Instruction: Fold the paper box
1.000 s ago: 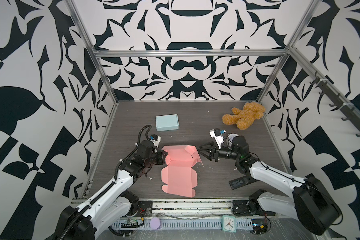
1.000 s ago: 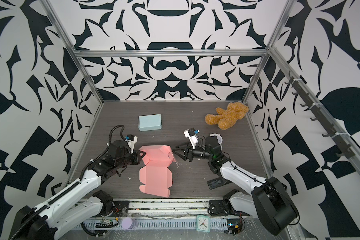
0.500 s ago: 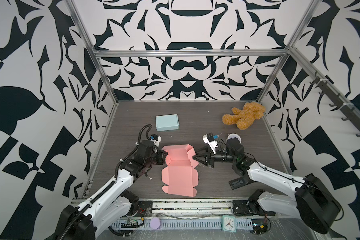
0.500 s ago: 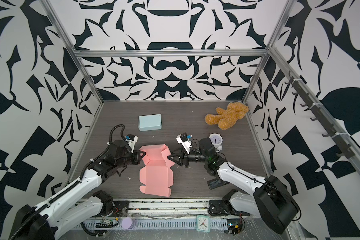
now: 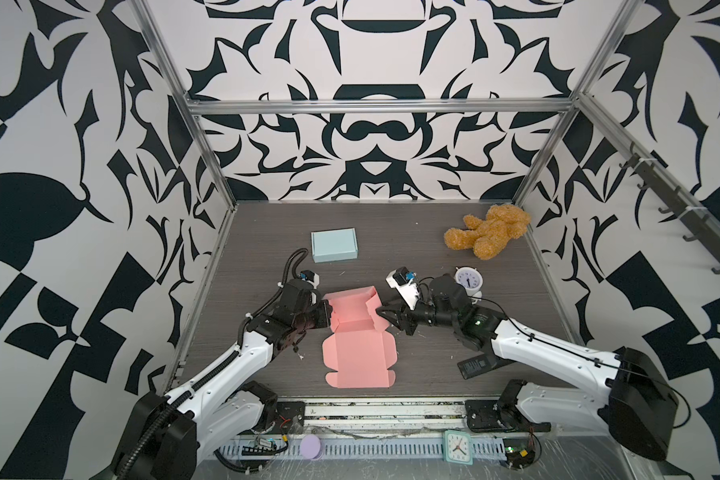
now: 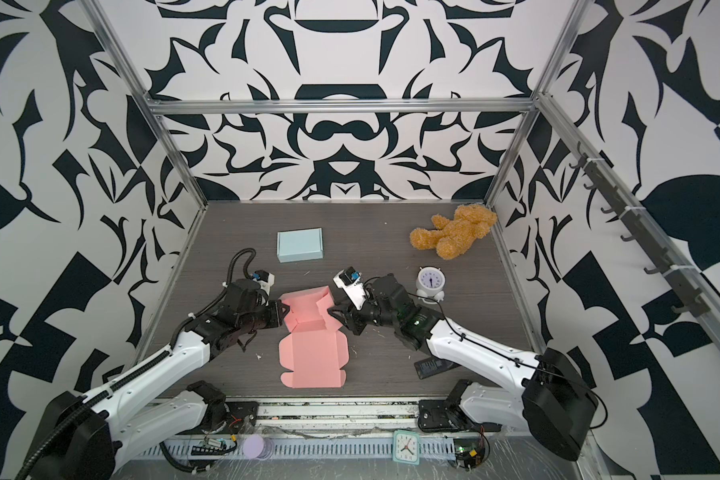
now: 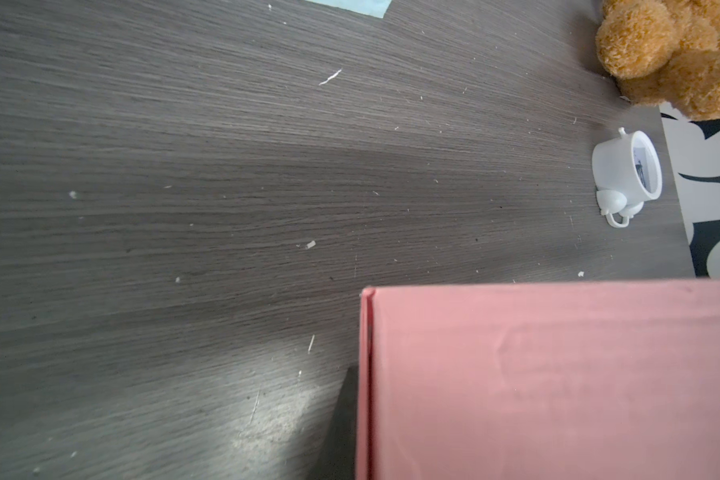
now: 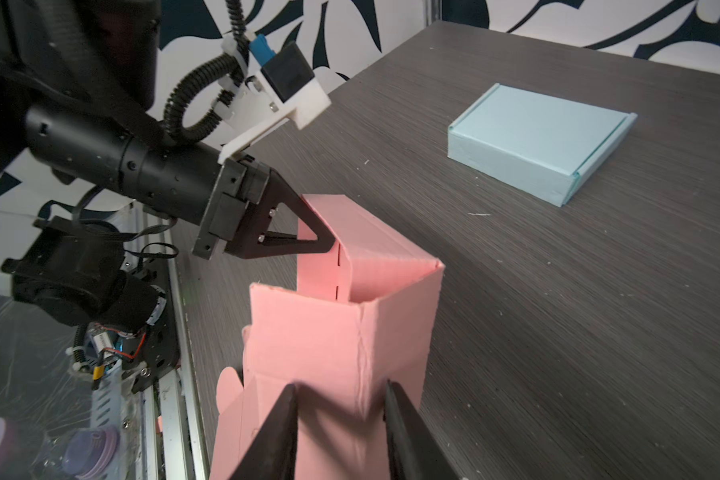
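Pink paper box (image 5: 358,353), half raised, sits between our two hands near the front middle of the counter (image 5: 425,257).
Our left hand (image 8: 330,243) is pressed together on the box's left wall, pinching its top edge. Our right hand (image 8: 341,388) has its fingers (image 8: 285,419) spread, tips at the raised right wall; we cannot tell whether they touch it. The far end's walls stand up, while the near panel lies flat. A closed pale blue box (image 5: 334,246) sits well apart, further back.
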`<action>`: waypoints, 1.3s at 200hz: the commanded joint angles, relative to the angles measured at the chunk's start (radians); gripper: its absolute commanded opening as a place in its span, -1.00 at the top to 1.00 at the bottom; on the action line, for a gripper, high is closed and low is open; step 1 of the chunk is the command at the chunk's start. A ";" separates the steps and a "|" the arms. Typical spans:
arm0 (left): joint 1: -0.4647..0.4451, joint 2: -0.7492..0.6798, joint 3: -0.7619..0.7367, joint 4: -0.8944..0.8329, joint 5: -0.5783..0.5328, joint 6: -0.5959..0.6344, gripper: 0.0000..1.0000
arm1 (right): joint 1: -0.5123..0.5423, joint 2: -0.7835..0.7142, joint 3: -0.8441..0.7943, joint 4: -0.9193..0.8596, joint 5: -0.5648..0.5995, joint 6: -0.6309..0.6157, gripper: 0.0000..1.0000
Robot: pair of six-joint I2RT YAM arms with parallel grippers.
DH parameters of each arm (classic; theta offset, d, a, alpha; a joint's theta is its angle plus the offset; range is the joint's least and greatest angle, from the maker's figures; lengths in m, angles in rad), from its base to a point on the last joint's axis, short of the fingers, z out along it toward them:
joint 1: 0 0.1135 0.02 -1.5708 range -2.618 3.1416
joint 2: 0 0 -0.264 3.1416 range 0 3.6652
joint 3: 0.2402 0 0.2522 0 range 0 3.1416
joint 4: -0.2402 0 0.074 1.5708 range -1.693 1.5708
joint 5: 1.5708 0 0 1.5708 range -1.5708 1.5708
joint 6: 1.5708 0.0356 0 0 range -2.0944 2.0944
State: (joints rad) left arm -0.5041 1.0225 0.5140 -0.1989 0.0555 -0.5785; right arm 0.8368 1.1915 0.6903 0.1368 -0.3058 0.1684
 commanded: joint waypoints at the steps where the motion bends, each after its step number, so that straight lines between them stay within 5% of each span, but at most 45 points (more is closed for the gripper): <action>1: 0.003 0.013 0.031 0.023 -0.033 -0.055 1.00 | 0.029 0.026 0.070 -0.077 0.163 -0.017 0.21; 260: -0.258 0.183 0.121 0.058 -0.337 -0.315 1.00 | 0.189 0.276 0.355 -0.372 0.846 -0.119 0.39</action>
State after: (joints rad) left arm -0.7319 1.1965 0.6079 -0.1642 -0.2386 -0.8433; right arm 1.0157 1.4593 1.0054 -0.2237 0.4377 0.0734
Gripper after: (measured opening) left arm 0.096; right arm 0.307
